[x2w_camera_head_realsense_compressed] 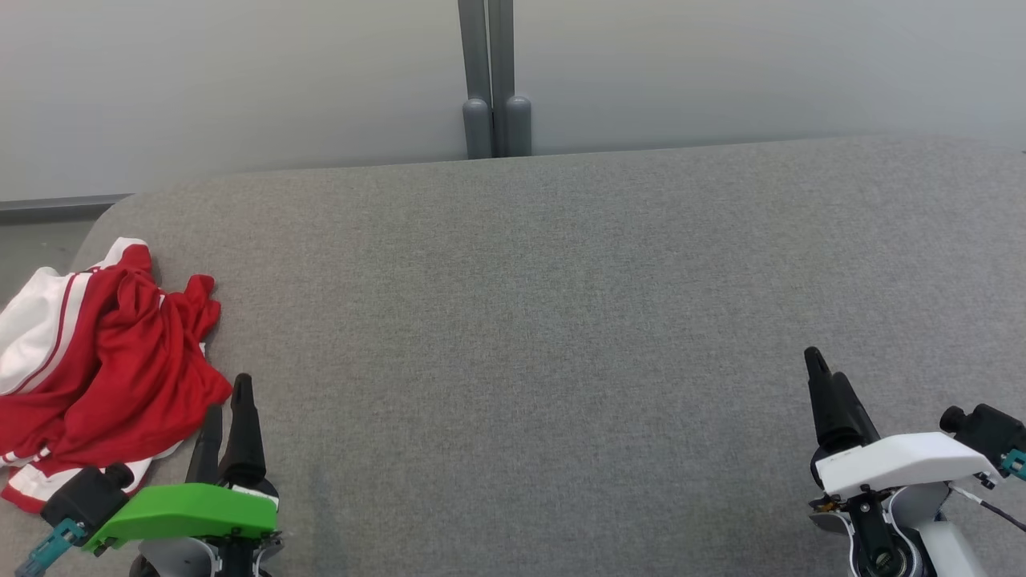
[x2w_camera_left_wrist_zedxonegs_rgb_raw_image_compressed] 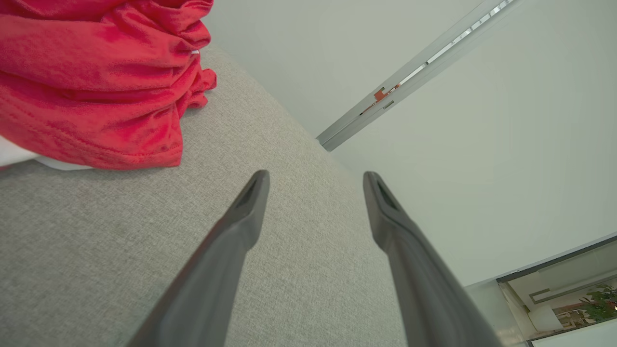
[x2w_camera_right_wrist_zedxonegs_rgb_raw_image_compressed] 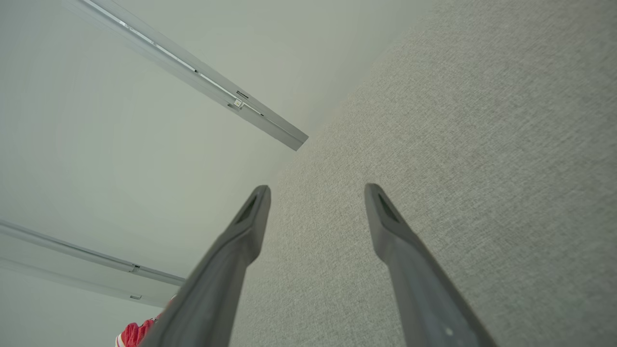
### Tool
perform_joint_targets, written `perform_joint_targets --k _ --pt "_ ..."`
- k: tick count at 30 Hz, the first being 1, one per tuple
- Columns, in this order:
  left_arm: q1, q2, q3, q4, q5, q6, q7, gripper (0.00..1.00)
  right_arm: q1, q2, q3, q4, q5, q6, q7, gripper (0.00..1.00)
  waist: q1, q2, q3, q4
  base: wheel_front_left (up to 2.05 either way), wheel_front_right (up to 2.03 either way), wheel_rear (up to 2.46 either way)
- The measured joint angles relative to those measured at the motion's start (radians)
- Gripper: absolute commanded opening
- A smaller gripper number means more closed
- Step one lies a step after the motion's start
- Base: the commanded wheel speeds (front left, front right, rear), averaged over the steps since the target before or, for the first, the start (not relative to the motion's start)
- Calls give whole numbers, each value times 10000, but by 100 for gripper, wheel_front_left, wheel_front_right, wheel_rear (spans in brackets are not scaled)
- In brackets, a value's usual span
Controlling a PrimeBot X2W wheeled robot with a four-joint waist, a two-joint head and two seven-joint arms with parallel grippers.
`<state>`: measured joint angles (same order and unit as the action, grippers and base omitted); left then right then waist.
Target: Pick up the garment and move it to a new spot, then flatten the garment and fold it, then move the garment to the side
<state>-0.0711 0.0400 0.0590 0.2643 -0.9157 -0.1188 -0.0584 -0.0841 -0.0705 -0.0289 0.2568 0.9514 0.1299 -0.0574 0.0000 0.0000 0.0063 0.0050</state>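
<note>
Garment (x2w_camera_head_realsense_compressed: 104, 361) lies crumpled at the table's (x2w_camera_head_realsense_compressed: 561, 280) left edge. The left gripper (x2w_camera_head_realsense_compressed: 227, 398), just beside it, and the right gripper (x2w_camera_head_realsense_compressed: 826, 365) are both spread wide, holding nothing.

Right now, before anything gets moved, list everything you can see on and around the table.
garment: one, red and white, crumpled at the table's left edge
table: one, grey fabric top, spread across the head view
wall: pale grey panels, behind the table
post: one, grey, double upright, behind the middle of the table's far edge
left gripper: one, dark fingers under a green cover, lower left, open, beside the garment and apart from it
right gripper: one, dark fingers under a white cover, lower right, open, over bare table
</note>
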Motion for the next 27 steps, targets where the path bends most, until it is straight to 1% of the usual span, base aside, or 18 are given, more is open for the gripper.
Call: perform_joint_targets --k 8,12,27 --pt "21 4 -92 42 1319 178 -242 100 0 12 50 27 -1264 0 -247 100 0 0 -6 -1 0 0 0" --pt "35 15 -111 140 1927 393 -366 100 1 10 92 71 -1864 0 -376 100 0 0 -12 2 0 0 0" --pt "67 65 -328 184 3829 506 -803 100 3 13 173 123 -3743 2 -809 100 0 0 -6 -3 0 0 0"
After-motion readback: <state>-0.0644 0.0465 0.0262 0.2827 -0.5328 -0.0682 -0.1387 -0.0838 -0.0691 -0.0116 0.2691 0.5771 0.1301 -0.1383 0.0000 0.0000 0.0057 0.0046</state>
